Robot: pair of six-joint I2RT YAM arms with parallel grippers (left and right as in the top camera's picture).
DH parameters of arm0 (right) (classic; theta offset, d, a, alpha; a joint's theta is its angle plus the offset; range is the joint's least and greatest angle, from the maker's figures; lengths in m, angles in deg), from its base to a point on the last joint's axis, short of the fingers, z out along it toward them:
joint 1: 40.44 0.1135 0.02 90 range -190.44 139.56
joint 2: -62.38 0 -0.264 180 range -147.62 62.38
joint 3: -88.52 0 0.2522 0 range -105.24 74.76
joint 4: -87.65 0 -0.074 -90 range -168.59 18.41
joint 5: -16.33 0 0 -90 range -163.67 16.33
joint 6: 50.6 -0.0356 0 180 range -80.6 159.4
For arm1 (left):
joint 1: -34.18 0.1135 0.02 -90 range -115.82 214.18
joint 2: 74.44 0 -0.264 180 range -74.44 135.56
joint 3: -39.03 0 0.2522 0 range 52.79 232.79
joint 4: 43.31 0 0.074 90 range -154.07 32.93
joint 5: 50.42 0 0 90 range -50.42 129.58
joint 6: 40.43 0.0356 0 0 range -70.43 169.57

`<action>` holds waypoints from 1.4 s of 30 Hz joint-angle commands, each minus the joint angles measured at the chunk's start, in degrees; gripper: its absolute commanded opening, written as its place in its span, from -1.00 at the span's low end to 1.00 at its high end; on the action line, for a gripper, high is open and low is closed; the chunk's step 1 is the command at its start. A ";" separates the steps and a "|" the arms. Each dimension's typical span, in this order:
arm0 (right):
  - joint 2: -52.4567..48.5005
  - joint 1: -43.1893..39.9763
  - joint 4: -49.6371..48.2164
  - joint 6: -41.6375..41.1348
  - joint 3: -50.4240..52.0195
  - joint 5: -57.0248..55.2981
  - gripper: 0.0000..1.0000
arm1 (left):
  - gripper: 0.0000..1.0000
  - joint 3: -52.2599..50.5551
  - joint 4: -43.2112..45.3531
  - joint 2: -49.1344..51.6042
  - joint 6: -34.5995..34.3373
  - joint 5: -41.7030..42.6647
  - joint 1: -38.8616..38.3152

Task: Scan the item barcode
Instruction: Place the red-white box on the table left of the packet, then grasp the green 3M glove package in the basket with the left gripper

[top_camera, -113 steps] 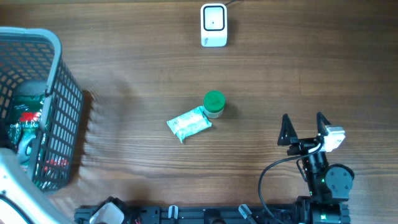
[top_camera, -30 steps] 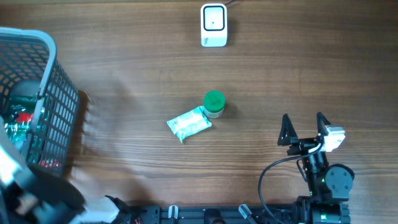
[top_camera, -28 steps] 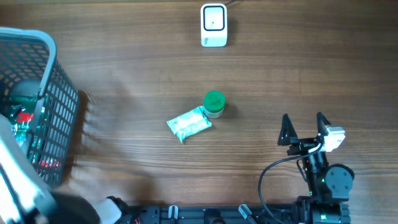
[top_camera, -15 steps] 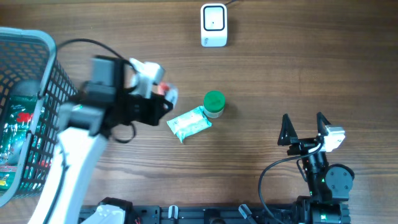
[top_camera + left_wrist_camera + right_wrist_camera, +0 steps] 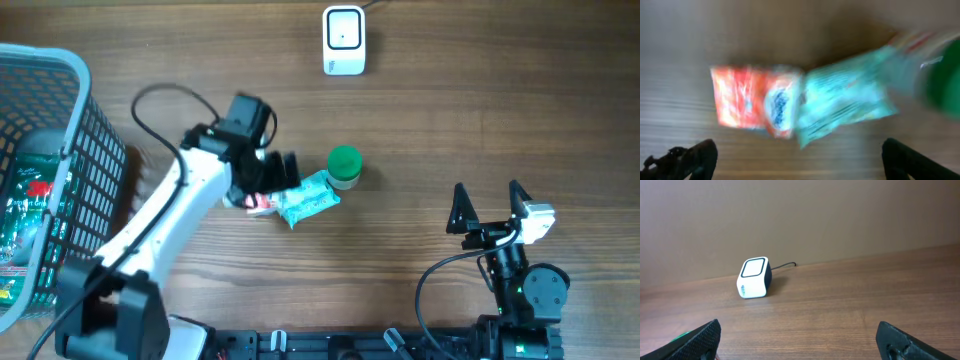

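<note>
The left gripper (image 5: 797, 157) hung with its jaws spread wide and nothing between them, just above a red-and-white packet (image 5: 747, 102) that lay flat on the wooden counter (image 5: 450, 120). In the blurred left wrist view the two dark fingertips (image 5: 695, 156) stood well to either side of the packet, clear of it. The packet's right end met the left end of a teal packet (image 5: 845, 100); the blur hid which of the two lay on top. Seen from overhead, the left gripper (image 5: 268, 182) sat at the middle of the counter with the red-and-white packet (image 5: 258, 203) showing at its lower edge, the teal packet (image 5: 312, 197) just to the right, and a green-lidded jar (image 5: 345, 167) touching that packet's far corner. The white scanner (image 5: 343, 40) stood well apart at the far edge, its cable (image 5: 785, 266) trailing behind it. A grey basket (image 5: 80, 70) holding red and green packages (image 5: 25, 215) stood at the left edge. The right gripper (image 5: 490, 205) rested near the right front, jaws wide and empty, facing the scanner (image 5: 754, 277).
</note>
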 commanded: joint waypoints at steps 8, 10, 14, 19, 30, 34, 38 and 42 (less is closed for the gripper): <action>0.35 0.02 -0.33 0.66 0.07 -0.17 0.99 | 1.00 36.98 -7.82 -14.62 -34.75 -44.24 18.78; 0.35 0.02 -0.35 0.66 0.07 -0.15 0.99 | 1.00 36.98 -9.92 -15.47 -36.76 -41.22 28.39; 0.35 0.02 -0.33 0.68 0.07 -0.17 0.99 | 1.00 36.98 -16.24 -13.44 -39.15 -29.11 49.22; 0.35 0.02 -0.35 0.66 0.07 -0.17 0.99 | 1.00 36.92 -18.21 -10.56 -40.98 -5.40 68.30; 0.35 0.02 -0.35 0.68 0.07 -0.17 0.99 | 1.00 33.77 -35.01 -8.68 -80.74 -28.61 70.60; 0.35 0.02 -0.35 0.68 0.07 -0.15 0.99 | 1.00 33.35 -33.75 -3.54 -89.02 -26.51 71.82; 0.35 0.02 -0.33 0.66 0.07 -0.17 0.99 | 1.00 33.35 -31.19 -0.02 -92.76 -26.40 71.82; 0.35 0.02 -0.35 0.66 0.07 -0.17 0.99 | 1.00 33.35 -31.89 3.65 -94.99 -22.91 71.80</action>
